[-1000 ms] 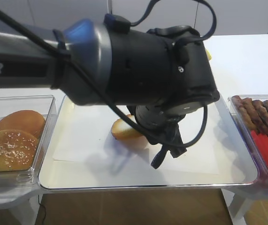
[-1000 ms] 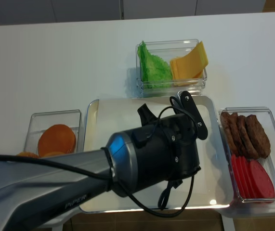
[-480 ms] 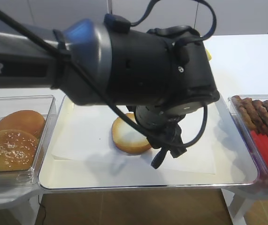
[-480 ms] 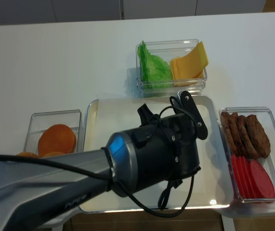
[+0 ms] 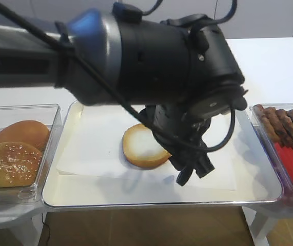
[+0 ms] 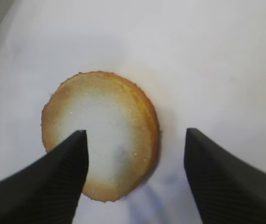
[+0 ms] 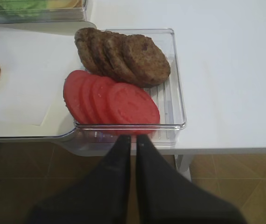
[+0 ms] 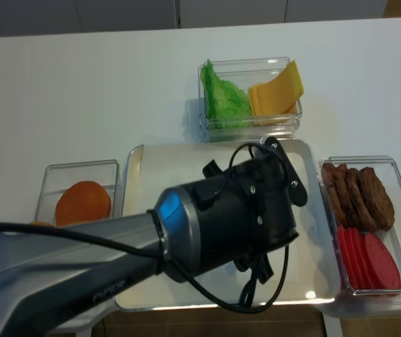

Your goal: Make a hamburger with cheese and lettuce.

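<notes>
- My left pincer [image 6: 135, 156] hangs spread wide, holding nothing, above the round golden-brown bun half with pale cut face [image 5: 142, 146].
- That bun lies face up on the white paper [image 5: 92, 148] in the shallow metal tray [image 5: 59, 192].
- My right pincer [image 7: 133, 142] is closed and empty, near the clear box of red tomato slices [image 7: 112, 100].

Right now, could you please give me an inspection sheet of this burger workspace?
Surface: white table; metal tray lined with white paper.
Job's things: round bun half cut face up on the paper; green ruffled lettuce and yellow cheese slices share a clear tub.
Clutter: brown patties and red tomato slices in a clear tub; sesame buns in another.
Grippers: left gripper open above the bun half; right gripper shut, empty.
Cables: black cable looping off the left arm.
Surroundings: brown floor.
</notes>
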